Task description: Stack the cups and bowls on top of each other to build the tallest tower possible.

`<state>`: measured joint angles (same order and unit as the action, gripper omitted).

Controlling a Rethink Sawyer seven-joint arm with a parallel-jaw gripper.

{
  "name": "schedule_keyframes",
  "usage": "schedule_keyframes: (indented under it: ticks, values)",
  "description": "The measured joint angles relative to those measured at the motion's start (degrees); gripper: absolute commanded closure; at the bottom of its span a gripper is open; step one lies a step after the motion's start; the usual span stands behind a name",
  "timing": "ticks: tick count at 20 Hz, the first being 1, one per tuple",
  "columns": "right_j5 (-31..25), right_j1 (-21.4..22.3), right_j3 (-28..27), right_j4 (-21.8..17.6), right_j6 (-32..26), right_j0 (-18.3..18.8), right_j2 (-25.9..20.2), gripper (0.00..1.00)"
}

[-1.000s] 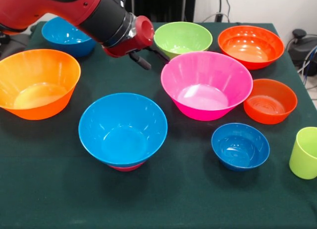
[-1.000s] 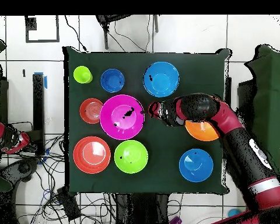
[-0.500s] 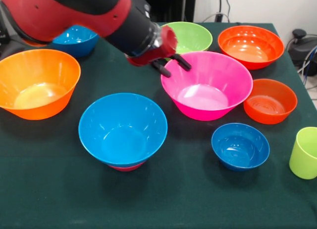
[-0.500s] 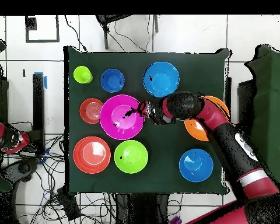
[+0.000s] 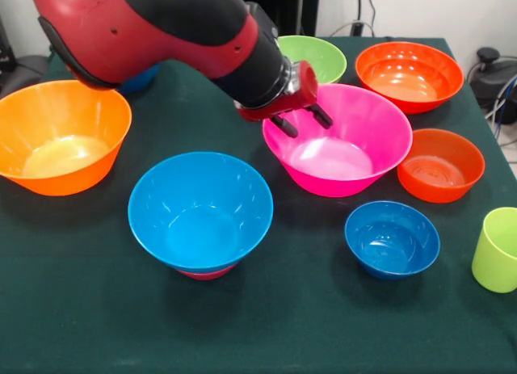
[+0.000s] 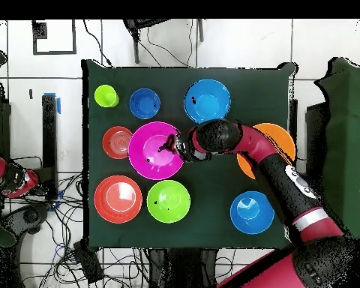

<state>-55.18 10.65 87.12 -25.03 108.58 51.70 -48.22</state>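
1. The pink bowl [image 5: 338, 140] sits upright near the middle of the tabletop [image 5: 81, 309], empty.
2. The pincer [image 5: 300, 119] hangs over the pink bowl's rim on the side facing the orange bowl [image 5: 60, 136], its two black fingers [image 5: 284, 125] spread apart, holding nothing; both fingertips are within the bowl's rim.
3. A blue bowl [image 5: 200, 210] stands near the pink one, resting on a small crimson bowl [image 5: 206, 272] that peeks out beneath it.
4. A small blue bowl [image 5: 393, 238] and the lime cup [image 5: 497, 250] stand apart at the front edge.
5. Green [image 5: 315, 57] and two red-orange bowls [image 5: 409, 73] [image 5: 441, 165] lie beyond and beside the pink one.
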Motion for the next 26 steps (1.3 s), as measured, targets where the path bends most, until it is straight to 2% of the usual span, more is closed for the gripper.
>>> schedule_keyframes:
  ticks: [9, 26]
  values:
    - [0.0, 0.1, -0.2, -1.0, 0.0, -0.8, 2.3, 0.0]
    - [0.0, 0.2, -0.3, -0.7, 0.0, -0.8, 2.5, 0.0]
